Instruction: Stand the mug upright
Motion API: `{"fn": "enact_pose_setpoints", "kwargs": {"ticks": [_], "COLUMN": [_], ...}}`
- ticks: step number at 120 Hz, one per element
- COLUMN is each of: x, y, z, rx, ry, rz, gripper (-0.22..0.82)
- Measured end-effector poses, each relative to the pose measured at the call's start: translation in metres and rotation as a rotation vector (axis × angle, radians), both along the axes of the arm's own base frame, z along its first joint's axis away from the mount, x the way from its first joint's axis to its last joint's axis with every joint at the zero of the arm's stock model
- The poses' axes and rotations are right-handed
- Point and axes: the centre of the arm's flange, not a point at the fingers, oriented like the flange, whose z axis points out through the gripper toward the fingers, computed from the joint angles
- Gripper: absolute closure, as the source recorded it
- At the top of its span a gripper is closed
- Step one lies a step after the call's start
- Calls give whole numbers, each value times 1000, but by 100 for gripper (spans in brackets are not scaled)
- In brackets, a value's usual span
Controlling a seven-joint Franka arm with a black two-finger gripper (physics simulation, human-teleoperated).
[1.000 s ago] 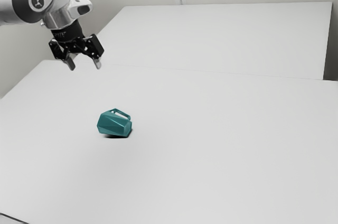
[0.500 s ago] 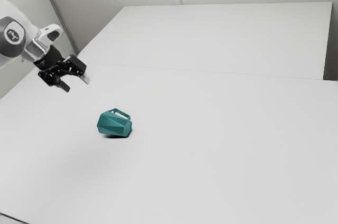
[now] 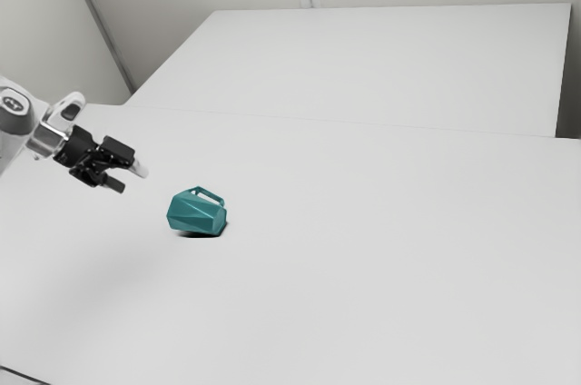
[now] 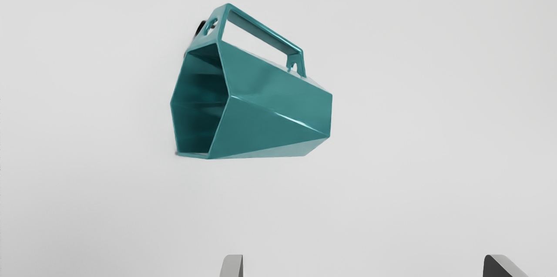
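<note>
This looks like the reach: my claw [image 3: 130,178] is open, near the mug [image 3: 196,213] on its side. Next, get closer and grip.

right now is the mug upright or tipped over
Tipped over: the mug lies on its side on the table, its open mouth facing sideways and its handle along the upper side.

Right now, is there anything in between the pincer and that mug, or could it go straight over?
Nothing visible stands between the open pincer and the teal mug, which lies on its side on the white table.
</note>
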Motion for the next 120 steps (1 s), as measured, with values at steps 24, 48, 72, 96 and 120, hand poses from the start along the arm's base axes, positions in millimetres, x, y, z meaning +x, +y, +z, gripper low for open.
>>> {"fn": "enact_pose_setpoints", "kwargs": {"ticks": [24, 48, 72, 96, 120], "x": [0, -8, 4, 18, 34], "y": [28, 44, 66, 64, 63], "z": [-41, -59, -65, -87, -95], "rx": [-65, -135, -150, -171, -179], "ry": [-53, -46, -24, 13, 15], "rz": [5, 15, 5, -21, -43], "gripper": [0, 0, 0, 0, 0]}}
